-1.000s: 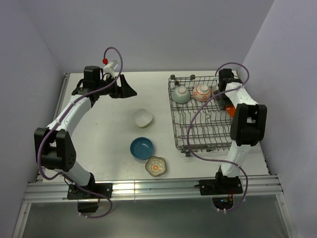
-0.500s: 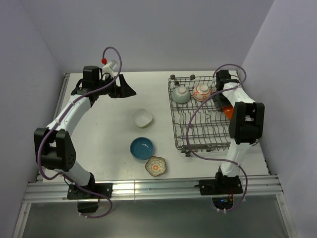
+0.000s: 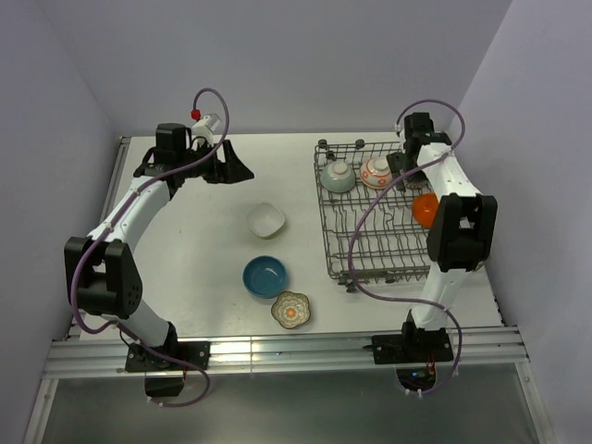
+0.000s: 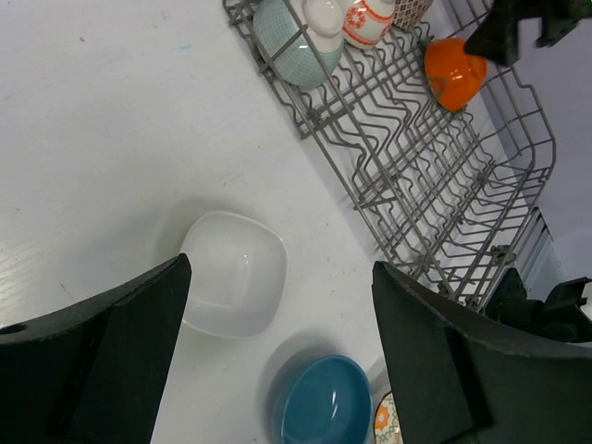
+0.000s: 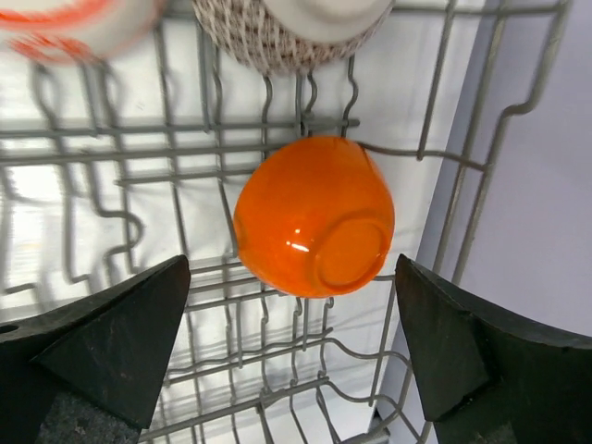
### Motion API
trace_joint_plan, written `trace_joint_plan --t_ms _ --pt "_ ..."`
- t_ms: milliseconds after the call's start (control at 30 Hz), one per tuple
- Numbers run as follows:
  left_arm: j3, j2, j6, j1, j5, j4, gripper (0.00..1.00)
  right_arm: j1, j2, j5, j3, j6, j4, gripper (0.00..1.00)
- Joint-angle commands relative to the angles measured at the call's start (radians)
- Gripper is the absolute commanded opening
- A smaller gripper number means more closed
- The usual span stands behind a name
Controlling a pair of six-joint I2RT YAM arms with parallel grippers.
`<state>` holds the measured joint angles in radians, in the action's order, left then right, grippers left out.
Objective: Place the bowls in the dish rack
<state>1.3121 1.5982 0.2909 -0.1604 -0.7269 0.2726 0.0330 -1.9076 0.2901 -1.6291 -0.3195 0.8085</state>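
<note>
Our right pincer point(image 5: 291, 264) hangs wide open and holds nothing. Directly beneath it, apart from both fingers, the orange bowl point(image 5: 314, 217) rests tipped with its foot up on the wires of the dish rack point(image 3: 375, 245), near the rack's right wall. Just beyond it along the far row sit the grey patterned bowl point(image 5: 277, 28), the orange-white patterned bowl point(image 3: 377, 171) and the pale teal bowl point(image 3: 338, 176), all upturned among the tines. We count four bowls loaded.

Our left pincer point(image 4: 277, 268) is also spread wide and empty, well apart from the rack over the far left of the tabletop point(image 3: 185, 250). In its wrist view the white squarish bowl point(image 4: 233, 275) shows between the fingers, down on the surface. Nearer the arms' bases lie the deep blue bowl point(image 3: 265, 276) and, just beside it, the scalloped floral bowl point(image 3: 291, 310). We judge the task a little past halfway, with these three left to be carried across and most of the rack's near rows open for them.
</note>
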Motion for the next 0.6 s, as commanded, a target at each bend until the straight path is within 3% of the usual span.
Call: trace_joint_plan --t_ms 0,200,567 --pt "0.006 0.038 -0.065 -0.001 0.014 0.034 0.84 -0.002 0.139 -0.078 -0.092 0.043 0.031 1.00" --pt "0.038 0.164 -0.217 -0.060 0.102 0.166 0.75 0.011 0.284 -0.247 -0.126 0.111 0.004 1.00" --pt "-0.004 0.290 -0.323 -0.129 0.207 0.201 0.65 0.053 0.462 -0.580 -0.078 0.214 -0.002 1.00"
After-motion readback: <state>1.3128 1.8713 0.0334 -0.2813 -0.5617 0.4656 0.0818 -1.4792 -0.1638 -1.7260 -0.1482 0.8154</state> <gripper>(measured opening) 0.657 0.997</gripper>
